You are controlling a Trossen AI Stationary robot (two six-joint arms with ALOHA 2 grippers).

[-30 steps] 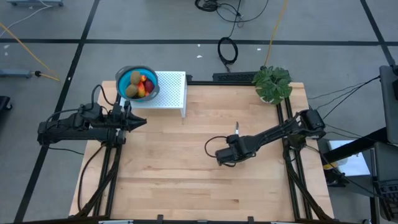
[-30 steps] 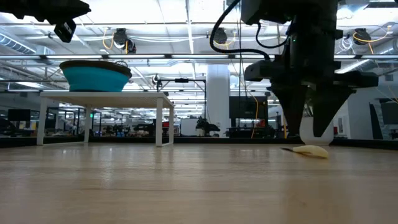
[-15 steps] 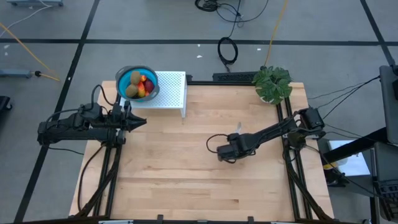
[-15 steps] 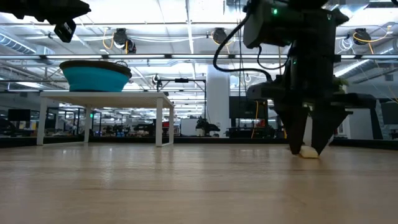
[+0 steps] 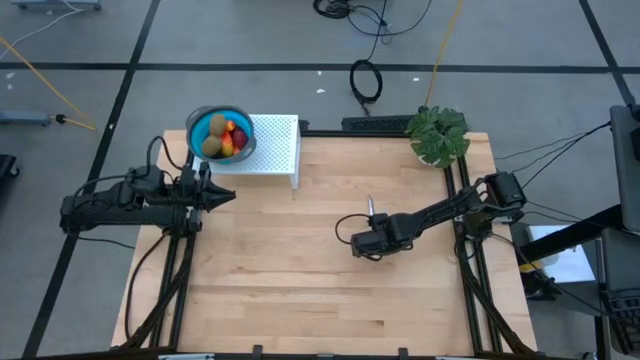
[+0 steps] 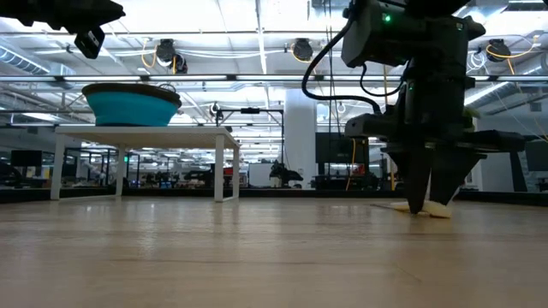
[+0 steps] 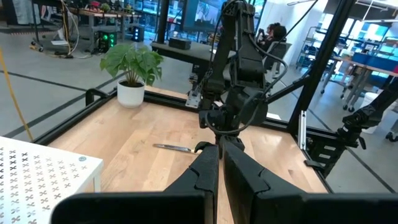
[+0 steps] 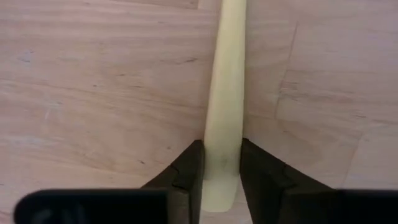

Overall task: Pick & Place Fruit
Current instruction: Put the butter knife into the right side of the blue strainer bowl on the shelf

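The fruit, rounded pieces in brown-green, orange and dark red, lie heaped in a blue bowl on a white perforated stand at the surface's far left corner; no single long axis can be told. The left claw hovers near the stand, pressed together. The right claw is down at mid-surface, pinching a pale yellow stick whose length runs straight out between its fingers.

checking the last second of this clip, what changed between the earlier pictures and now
The right gripper came down to the table and closed its fingers on the pale yellow utensil. The left gripper stayed shut beside the white stand; the fruit stayed in the blue bowl.
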